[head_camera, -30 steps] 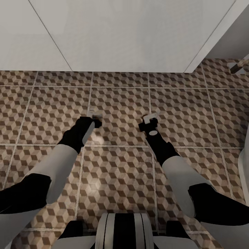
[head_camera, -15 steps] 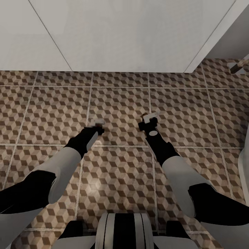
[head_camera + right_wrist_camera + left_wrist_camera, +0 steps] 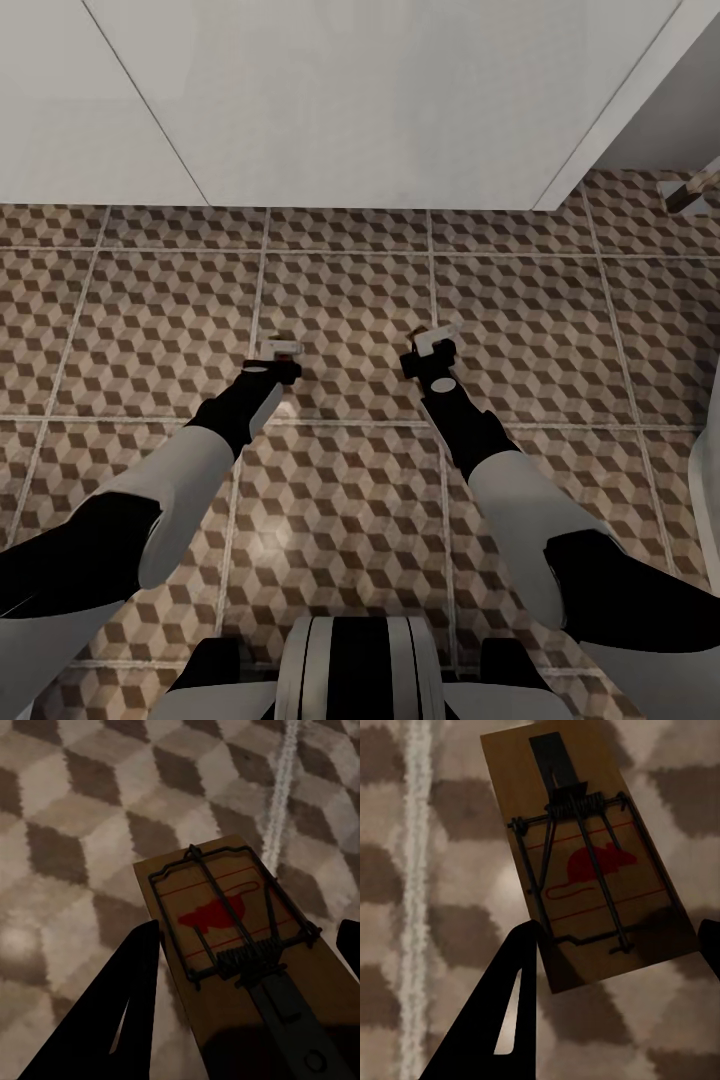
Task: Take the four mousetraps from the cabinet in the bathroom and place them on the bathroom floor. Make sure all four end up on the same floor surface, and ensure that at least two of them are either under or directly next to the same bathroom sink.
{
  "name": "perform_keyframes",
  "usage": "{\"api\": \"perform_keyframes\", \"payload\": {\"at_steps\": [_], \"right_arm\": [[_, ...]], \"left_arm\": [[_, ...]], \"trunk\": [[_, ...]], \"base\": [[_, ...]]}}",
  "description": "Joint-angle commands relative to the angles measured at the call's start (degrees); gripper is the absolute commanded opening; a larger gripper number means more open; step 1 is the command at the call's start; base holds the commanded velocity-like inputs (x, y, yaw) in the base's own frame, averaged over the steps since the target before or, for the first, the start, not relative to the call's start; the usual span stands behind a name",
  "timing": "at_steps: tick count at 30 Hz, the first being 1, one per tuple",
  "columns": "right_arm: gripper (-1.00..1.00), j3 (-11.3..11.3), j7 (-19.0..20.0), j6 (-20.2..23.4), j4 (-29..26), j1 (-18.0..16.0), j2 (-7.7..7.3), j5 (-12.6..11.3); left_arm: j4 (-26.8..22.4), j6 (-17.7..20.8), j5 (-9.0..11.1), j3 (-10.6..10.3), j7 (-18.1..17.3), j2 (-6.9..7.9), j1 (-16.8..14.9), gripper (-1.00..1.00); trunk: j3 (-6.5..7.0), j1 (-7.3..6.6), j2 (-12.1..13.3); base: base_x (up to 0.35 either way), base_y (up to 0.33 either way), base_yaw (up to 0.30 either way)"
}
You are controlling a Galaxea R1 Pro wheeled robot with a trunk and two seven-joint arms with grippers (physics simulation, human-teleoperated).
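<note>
Brown wooden mousetraps sit one in each of my tools. My left tool (image 3: pixel 281 349) grips a mousetrap (image 3: pixel 589 859) by its end, the board with its red mouse print and dark wire tilted over the cube-patterned bathroom floor (image 3: pixel 350 500). My right tool (image 3: pixel 433 340) clamps the second mousetrap (image 3: pixel 240 945) between its dark fingers (image 3: pixel 112 1020). From my head, the left tool hangs at eleven o'clock, the right at one o'clock, well apart, with a white wall panel (image 3: pixel 350 100) at twelve.

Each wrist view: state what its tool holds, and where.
Left tool: mousetrap, by one short end. Right tool: another mousetrap, by its long edges.
</note>
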Motion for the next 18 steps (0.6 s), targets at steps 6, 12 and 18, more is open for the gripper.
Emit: {"api": "perform_keyframes", "payload": {"at_steps": [6, 12, 18], "right_arm": [[-1.00, 0.17, -0.40, 0.51, -0.68, -0.01, 0.00, 0.58], [-1.00, 0.17, -0.46, 0.39, -1.59, -0.01, 0.00, 0.59], [-1.00, 0.17, -0.48, 0.55, -3.14, -0.01, 0.00, 0.58]], "left_arm": [[-0.12, 0.27, 0.40, -0.49, 0.38, 0.08, 0.02, -1.00], [-0.30, 0.26, 0.38, -0.49, 0.40, -0.04, 0.03, -1.00], [-0.32, 0.26, 0.38, -0.49, 0.45, -0.02, 0.03, -1.00]], "trunk": [[-0.03, -0.01, -0.01], [-0.03, -0.01, -0.01], [-0.03, -0.01, -0.01]], "base": [[0.000, 0.000, 0.000], [0.000, 0.000, 0.000], [0.000, 0.000, 0.000]]}}
